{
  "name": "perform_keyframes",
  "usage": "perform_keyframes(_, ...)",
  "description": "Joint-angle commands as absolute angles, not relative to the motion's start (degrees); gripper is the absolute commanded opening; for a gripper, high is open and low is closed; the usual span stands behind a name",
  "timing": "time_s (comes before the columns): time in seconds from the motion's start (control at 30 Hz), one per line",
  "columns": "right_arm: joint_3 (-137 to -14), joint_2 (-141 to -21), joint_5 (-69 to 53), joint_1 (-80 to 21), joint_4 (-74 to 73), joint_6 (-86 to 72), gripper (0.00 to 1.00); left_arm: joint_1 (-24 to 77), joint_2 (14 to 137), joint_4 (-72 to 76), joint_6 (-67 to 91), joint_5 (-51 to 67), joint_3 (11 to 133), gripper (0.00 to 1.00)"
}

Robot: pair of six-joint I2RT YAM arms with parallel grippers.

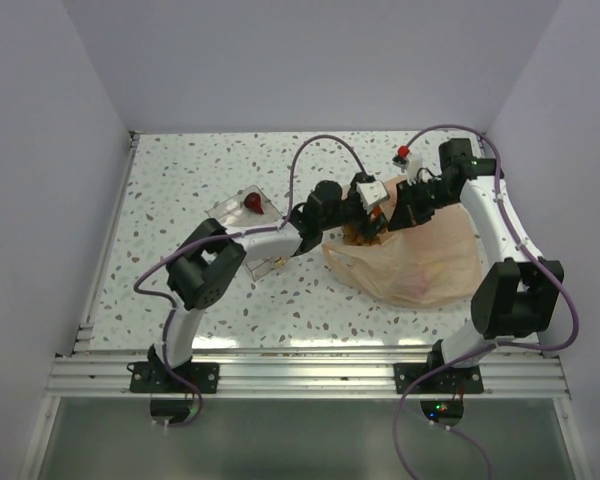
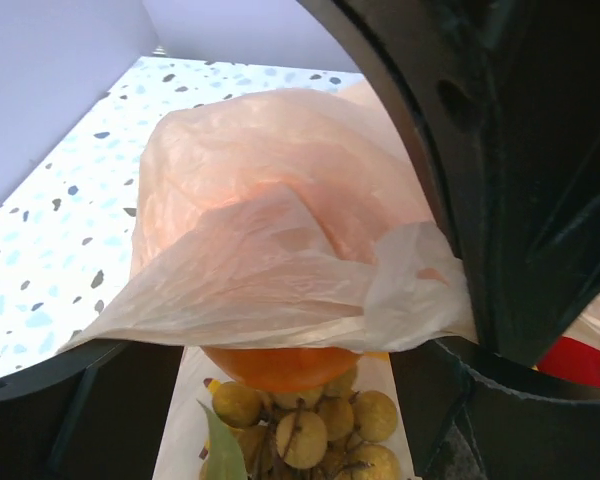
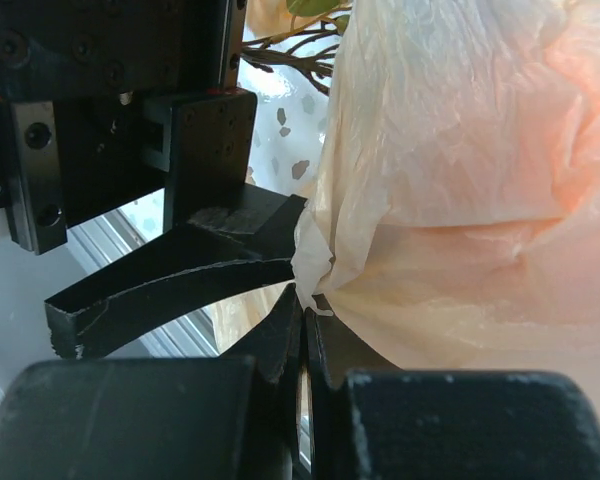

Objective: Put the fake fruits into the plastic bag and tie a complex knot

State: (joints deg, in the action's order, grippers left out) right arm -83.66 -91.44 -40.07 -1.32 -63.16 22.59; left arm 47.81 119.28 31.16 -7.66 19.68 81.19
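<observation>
The peach-orange plastic bag (image 1: 420,258) lies crumpled at centre right and fills the left wrist view (image 2: 270,240) and the right wrist view (image 3: 460,160). An orange piece (image 2: 280,366), a tan grape cluster (image 2: 310,425) and a green bit (image 2: 220,452) sit at the bag's mouth, between the wide-apart fingers of my left gripper (image 2: 292,440). The bag's rim drapes over those fingers. My left gripper (image 1: 365,208) is at the bag's left top corner. My right gripper (image 1: 410,200), (image 3: 308,300) is shut on a bunched edge of the bag. One red apple (image 1: 252,203) lies in the clear tray.
The clear tray (image 1: 230,212) stands left of the bag, under the left arm. Something red (image 2: 570,362) shows past the left gripper's right finger. A small red-and-white part (image 1: 403,153) sits near the right wrist. White walls close the left, back and right sides.
</observation>
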Motion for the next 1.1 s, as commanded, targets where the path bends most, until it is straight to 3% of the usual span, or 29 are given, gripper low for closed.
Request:
perform_keyframes(0.0,-84.8,-91.2,-41.4,-1.1,-64.0,22.8,0.0,48.5,120.4,40.9,-7.6,14.5,80.5,0.85)
perform_keyframes(0.13,-84.6,-91.6,-41.4,-1.1,-63.5,22.5,0.0,48.5,115.9,39.0,-10.6,15.8,74.1,1.0)
perform_keyframes(0.4,-81.9,-91.8,-40.0,-1.1,-61.5,22.8,0.0,45.8,89.9,23.9,-11.8,26.2,59.3,1.0)
perform_keyframes(0.57,-80.9,-92.5,-39.9,-1.1,-60.5,22.8,0.0,35.7,75.8,7.4,-7.8,28.6,55.7,0.91)
perform_keyframes(0.83,-81.0,-93.7,-39.6,-1.1,-59.8,22.4,0.0,15.2,83.3,-8.3,-17.7,22.7,64.7,0.7)
perform_keyframes(1.07,-80.7,-93.7,-38.8,-1.1,-59.6,22.1,0.0,12.1,92.8,-12.0,-17.6,18.6,67.9,0.72)
